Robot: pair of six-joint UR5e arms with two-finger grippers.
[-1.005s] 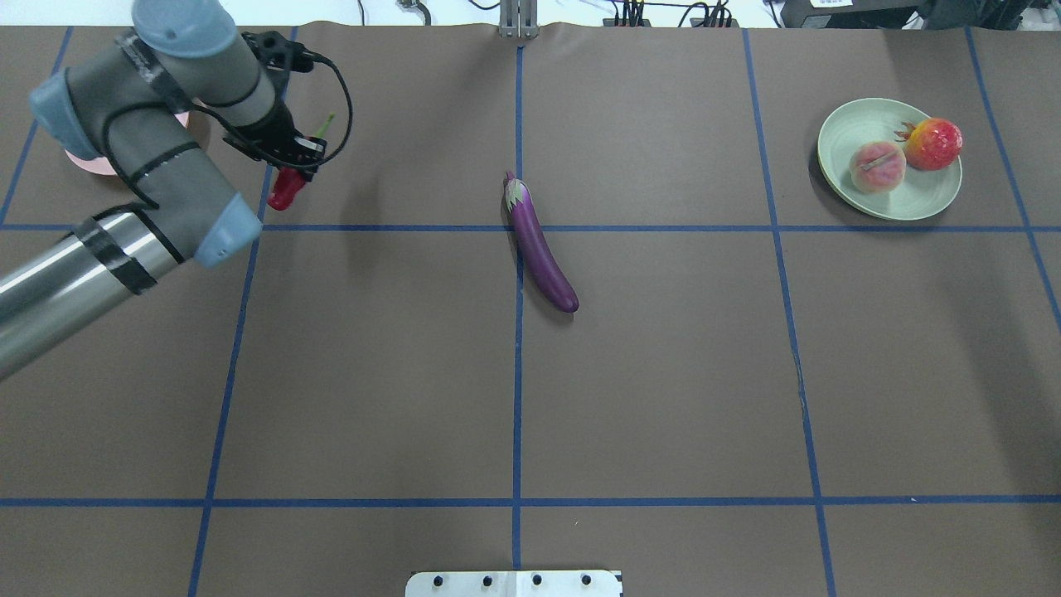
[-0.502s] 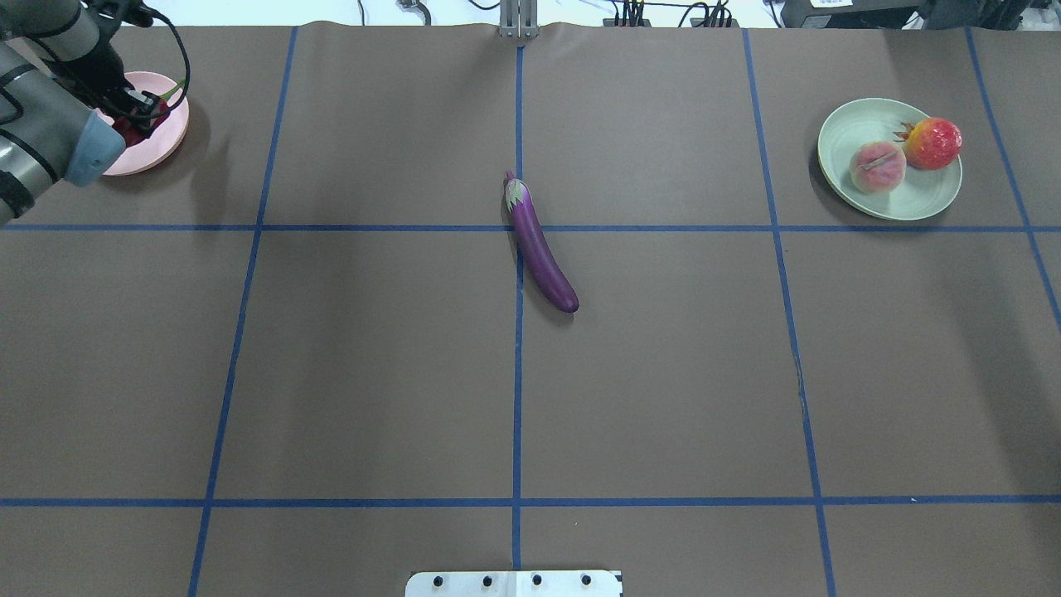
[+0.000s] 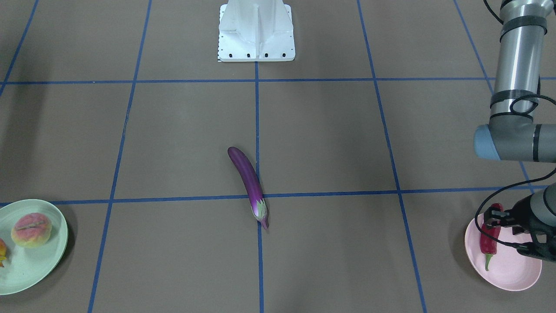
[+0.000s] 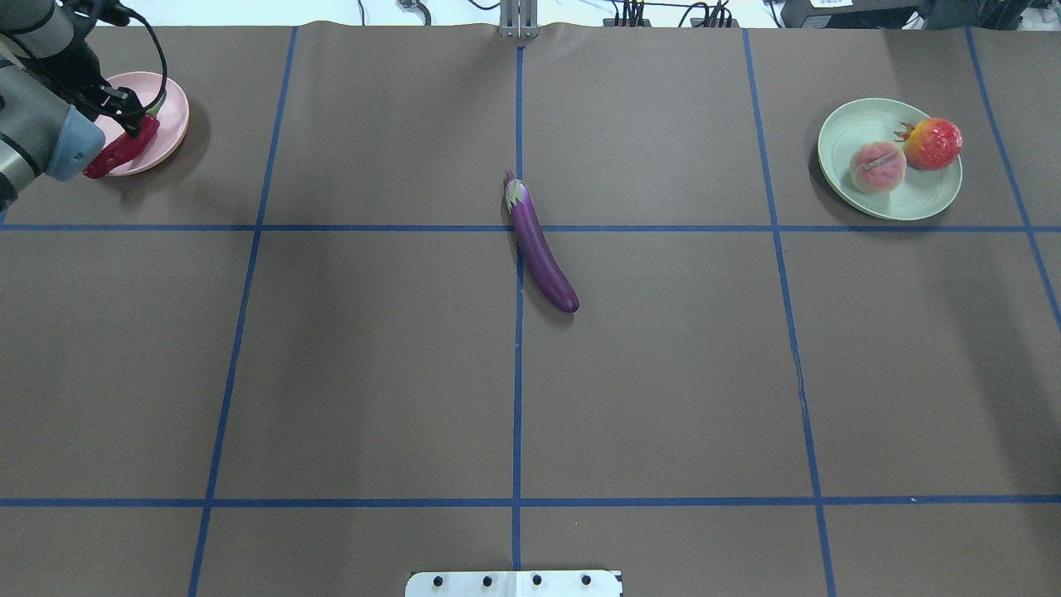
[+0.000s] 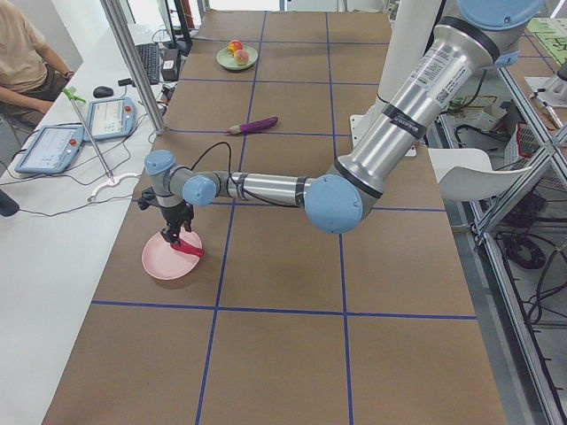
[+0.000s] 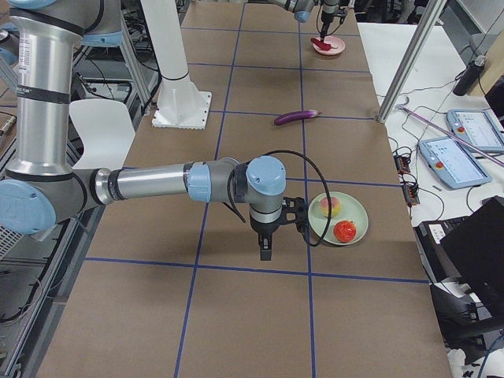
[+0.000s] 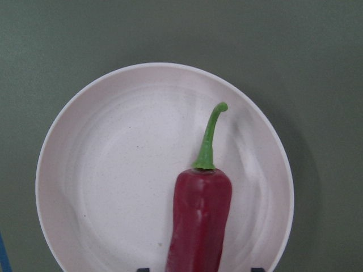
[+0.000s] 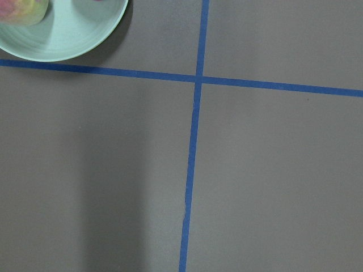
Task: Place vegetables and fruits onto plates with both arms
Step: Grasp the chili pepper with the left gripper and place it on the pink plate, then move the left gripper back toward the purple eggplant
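My left gripper is above the pale pink plate at the far left. The red chili lies on that plate, its tip over the near rim. In the left wrist view the fingertips stand clear on either side of the chili, so the jaws are open. The purple eggplant lies at the table's middle. The peach and the pomegranate sit on the mint plate. My right gripper hangs near that plate; whether it is open, I cannot tell.
Blue tape lines divide the brown table. The white base block stands at the robot's edge. A metal post stands at the far edge. An operator and tablets are beside the table's far side.
My left arm carried the chili left from mid-air to the pink plate. The chili now lies under the gripper, on the plate.
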